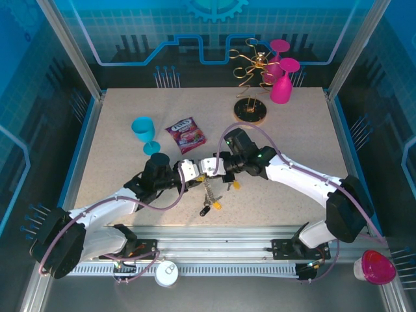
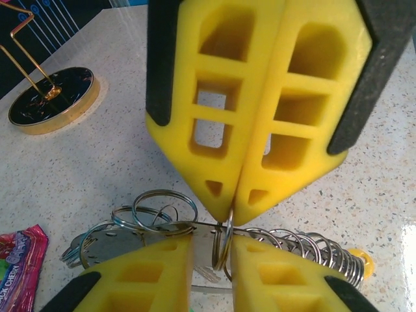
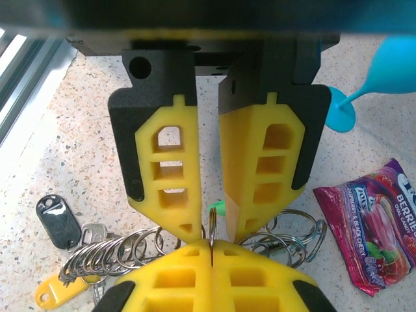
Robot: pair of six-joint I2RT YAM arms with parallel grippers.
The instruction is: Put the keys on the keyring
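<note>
1. Our right end effector [image 3: 212, 246] sits at the bottom centre of its wrist view. Its jaws are pressed together on a thin ring [image 3: 212, 220] that stands upright out of the tips.
2. Our left end effector [image 2: 212, 244] meets it tip to tip. Its jaws stand slightly apart, with that ring in the gap between them; we cannot tell whether either pad touches it.
3. The keyring [image 2: 195, 227] runs as a thin line crosswise just under both sets of tips, with bunches of split rings on either side of it.
4. The keys [image 3: 94, 235] lie on the worktop [image 1: 292, 143] at the lower left of the right wrist view, just beside the right end effector. Among them are a yellow-headed key [image 3: 52, 289] and a black fob [image 3: 57, 221].
5. A blue goblet [image 1: 144, 130] stands upright at left of centre, beside a snack packet [image 1: 186, 135].
6. Pink goblets [image 1: 283, 88] stand at the upper right, next to a gold wire stand [image 1: 250, 110].
</note>
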